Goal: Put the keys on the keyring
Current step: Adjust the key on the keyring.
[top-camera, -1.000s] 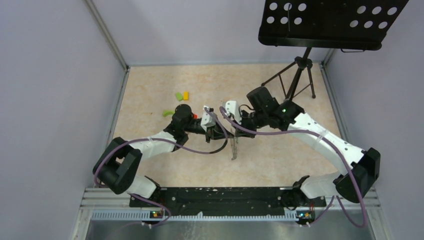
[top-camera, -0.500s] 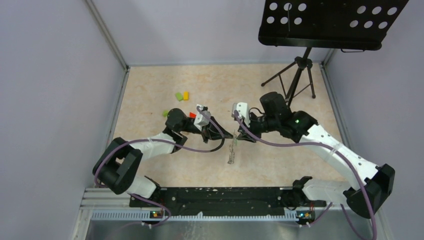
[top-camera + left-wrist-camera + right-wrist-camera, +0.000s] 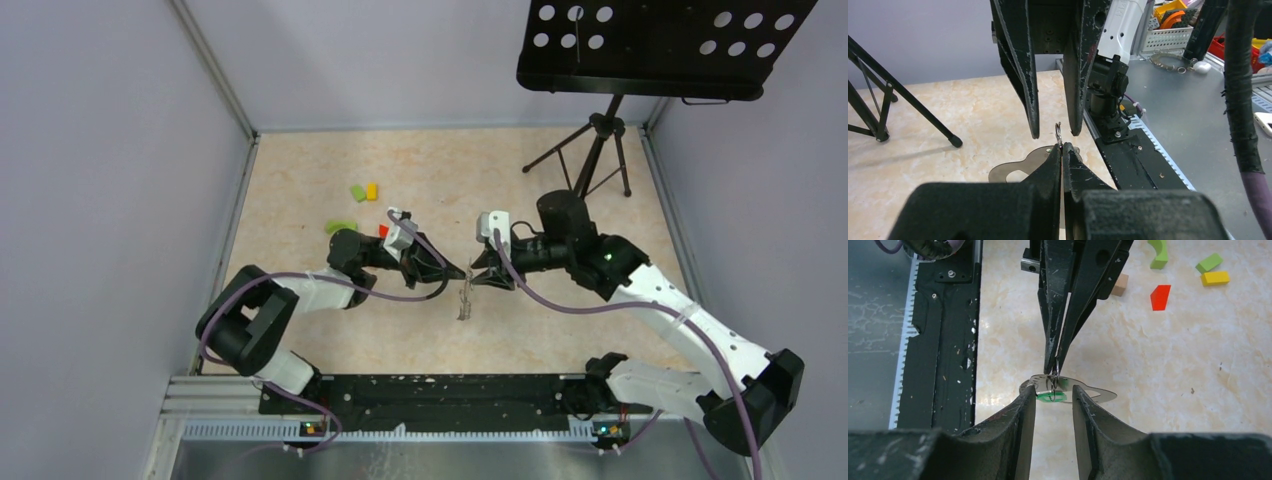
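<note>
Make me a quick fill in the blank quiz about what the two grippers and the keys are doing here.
1. The left gripper is ___ on the ring.
2. The right gripper, around the keys, is ___.
3. The tag on the keys is coloured ___.
Missing words: shut; open; green.

We see polished, mirror-bright metal in the keys point(image 3: 1088, 391), a glossy green plastic tag point(image 3: 1050, 397) at their 8 o'clock, thin metal wire in the keyring point(image 3: 1058, 132), and matt, scuffed black plastic on the right gripper point(image 3: 1053, 390). The table point(image 3: 1173, 365) looks smooth and marbled.
</note>
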